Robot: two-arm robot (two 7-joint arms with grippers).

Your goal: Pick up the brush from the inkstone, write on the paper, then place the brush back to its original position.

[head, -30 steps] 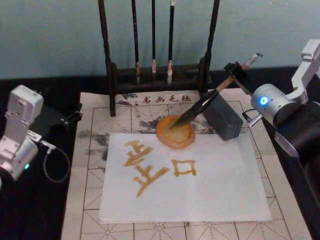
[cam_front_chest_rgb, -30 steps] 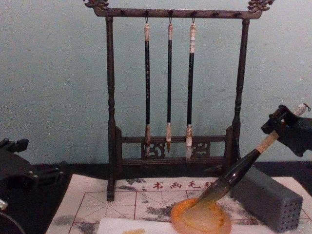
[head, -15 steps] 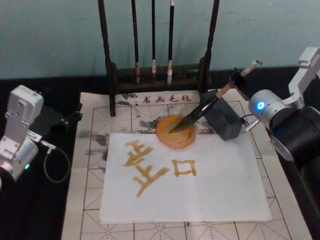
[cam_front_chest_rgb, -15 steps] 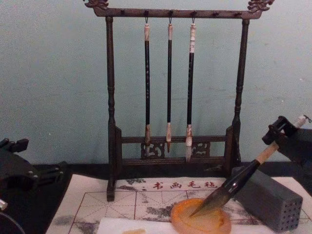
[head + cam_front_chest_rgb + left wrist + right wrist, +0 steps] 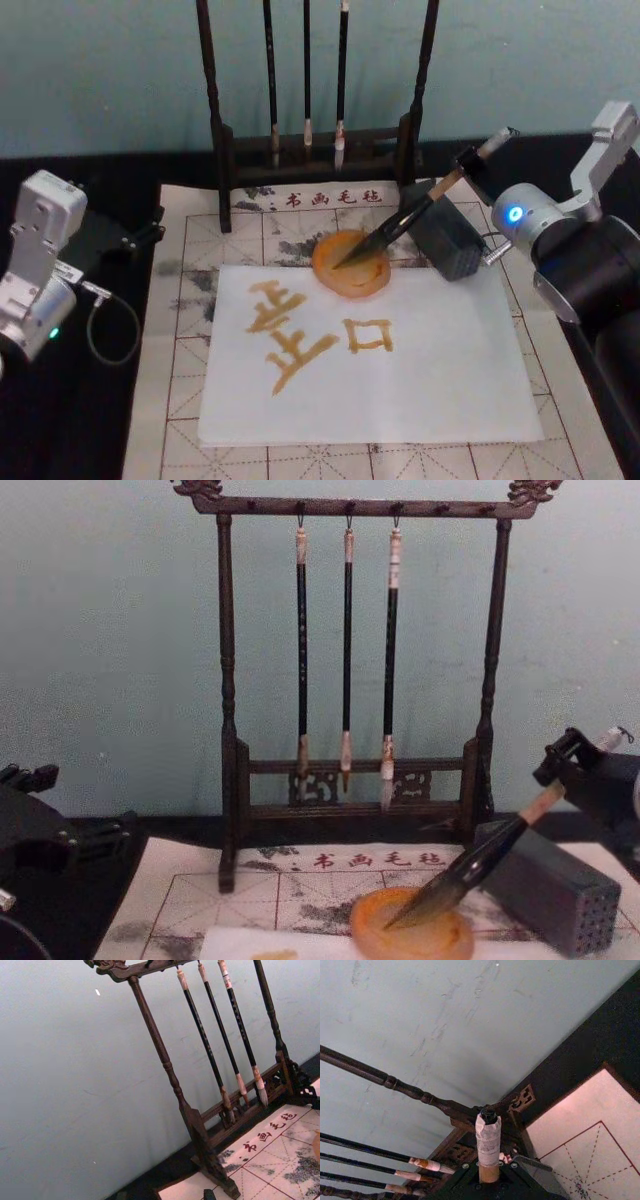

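Where the right gripper point(image 5: 470, 160) clamps the brush point(image 5: 400, 222) high on its handle, right of the inkstone point(image 5: 345, 287), the bristles slant down into that dish. The handle's end looks blurred. The left gripper point(image 5: 135, 238) rests well left. Behind the inkstone, a brush rack point(image 5: 213, 100) fronts a teal wall point(image 5: 100, 70).

The right arm point(image 5: 580, 250) reaches in from the right with its wrist raised; the right tool point(image 5: 467, 160) is clamped on the brush point(image 5: 405, 213) near its upper end. The left arm point(image 5: 38, 265) rests folded at the left, left tool point(image 5: 135, 237) pointing inward
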